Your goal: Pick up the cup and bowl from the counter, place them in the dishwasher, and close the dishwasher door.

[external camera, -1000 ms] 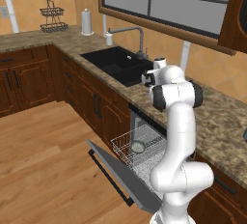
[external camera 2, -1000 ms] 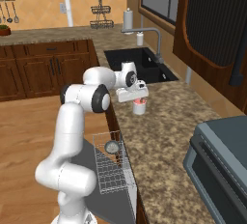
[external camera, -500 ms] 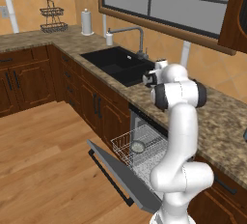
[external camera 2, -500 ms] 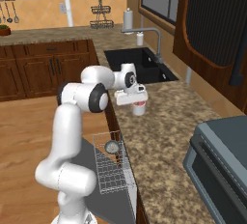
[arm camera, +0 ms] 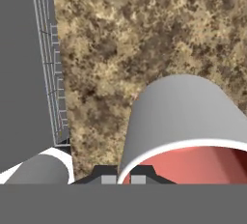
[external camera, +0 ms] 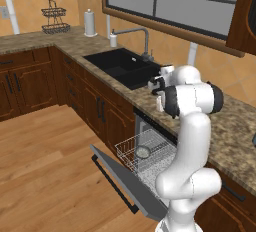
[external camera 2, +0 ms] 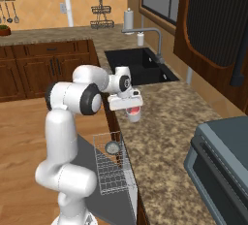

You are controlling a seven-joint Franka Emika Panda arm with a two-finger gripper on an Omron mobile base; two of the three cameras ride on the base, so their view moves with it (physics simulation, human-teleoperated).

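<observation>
My gripper (external camera 2: 127, 106) is shut on the wall of the white cup (external camera 2: 134, 114), whose pinkish-red inside shows in the hand view (arm camera: 183, 121) with one fingertip (arm camera: 103, 175) outside its rim. The cup hangs just over the brown speckled counter (external camera 2: 164, 136) near its front edge. In the left base view the hand (external camera: 156, 83) sits behind my arm. Below, the dishwasher door (external camera: 125, 186) lies dropped open, and the grey bowl (external camera: 143, 152) rests in the white wire rack (external camera: 150, 143). The bowl (external camera 2: 113, 147) also shows from the right side.
A black sink (external camera: 122, 66) with a faucet (external camera: 137, 33) lies left of the cup along the counter. A grey appliance (external camera 2: 223, 166) stands on the counter at the right. Dark wooden cabinets (external camera: 100, 108) flank the dishwasher, and wood floor (external camera: 45, 176) stretches in front.
The hand with the cup has shifted a little toward the counter's front edge, still over the counter. The bowl, rack and door stay put.
</observation>
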